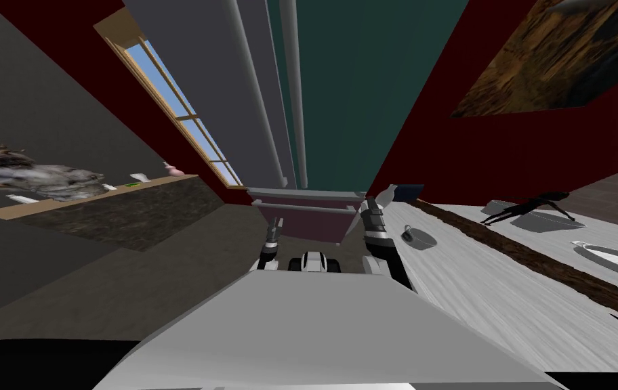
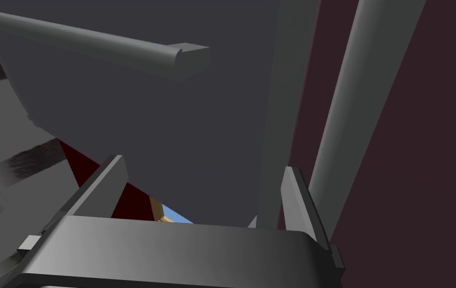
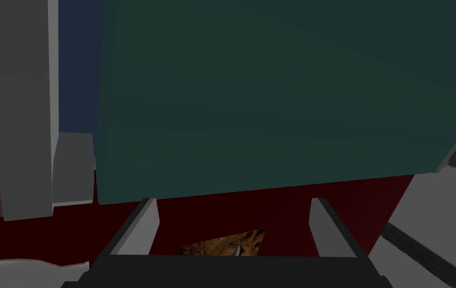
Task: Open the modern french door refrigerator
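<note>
Dark red wall (image 1: 436,156) beside refrigerator (image 1: 328,101); fingers of left gripper (image 2: 204,165) and right gripper (image 3: 234,200) apart, empty.

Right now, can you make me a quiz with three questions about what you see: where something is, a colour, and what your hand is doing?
1. Where is the pink vase? A on the floor; B on the shelf by the window; C in a gripper.
2. What colour is the fridge's right door? A yellow; B white; C dark green.
3. How are the left gripper fingers? A open; B shut on a handle; C holding a cup.
Answers: 1 B, it stands at the shelf's end near the window. 2 C, the door looks dark green. 3 A, the fingers stand wide apart, gripping nothing.
</note>
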Controlling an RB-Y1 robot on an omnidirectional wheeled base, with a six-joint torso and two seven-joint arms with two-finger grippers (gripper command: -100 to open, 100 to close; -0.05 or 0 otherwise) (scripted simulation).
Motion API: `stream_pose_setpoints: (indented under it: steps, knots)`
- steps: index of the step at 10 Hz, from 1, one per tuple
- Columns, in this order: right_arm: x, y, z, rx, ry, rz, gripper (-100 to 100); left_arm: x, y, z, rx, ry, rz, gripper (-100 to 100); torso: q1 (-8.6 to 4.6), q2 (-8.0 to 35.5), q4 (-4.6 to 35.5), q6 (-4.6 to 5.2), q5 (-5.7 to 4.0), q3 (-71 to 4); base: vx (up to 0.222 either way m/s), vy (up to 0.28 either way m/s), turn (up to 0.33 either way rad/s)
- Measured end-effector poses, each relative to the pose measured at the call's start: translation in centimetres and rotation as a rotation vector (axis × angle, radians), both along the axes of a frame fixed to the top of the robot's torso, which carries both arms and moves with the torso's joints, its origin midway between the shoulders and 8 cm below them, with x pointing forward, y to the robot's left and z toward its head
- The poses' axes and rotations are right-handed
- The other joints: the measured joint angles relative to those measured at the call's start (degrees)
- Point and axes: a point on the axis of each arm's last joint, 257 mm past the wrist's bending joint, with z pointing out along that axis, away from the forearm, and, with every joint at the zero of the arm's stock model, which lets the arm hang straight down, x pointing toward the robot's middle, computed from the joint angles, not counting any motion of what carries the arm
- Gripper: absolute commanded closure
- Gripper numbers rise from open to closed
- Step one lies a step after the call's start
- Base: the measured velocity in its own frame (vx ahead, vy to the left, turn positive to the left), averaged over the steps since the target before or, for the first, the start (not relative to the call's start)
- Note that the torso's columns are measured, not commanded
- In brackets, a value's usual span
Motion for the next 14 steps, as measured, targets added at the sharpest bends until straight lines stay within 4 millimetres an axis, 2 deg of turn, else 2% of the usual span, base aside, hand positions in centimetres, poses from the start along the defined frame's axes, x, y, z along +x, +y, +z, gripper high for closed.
stream_pose_setpoints:
  steps: [8, 14]
  knots:
    - [0.0, 0.0, 0.0, 0.0, 0.0, 0.0, 0, -0.6, -2.1, -4.8, -0.014, 0.051, -0.035, -100, 0.0, 0.0, 0.0, 0.0, 0.0, 0.0, 0.107, -0.029, 0.026]
    - [0.0, 0.0, 0.0, 0.0, 0.0, 0.0, 0, -1.1, -4.0, -7.2, -0.046, 0.08, -0.054, -100, -0.06, 0.0, 0.0, 0.0, -0.01, 0.0, 0.067, -0.014, 0.014]
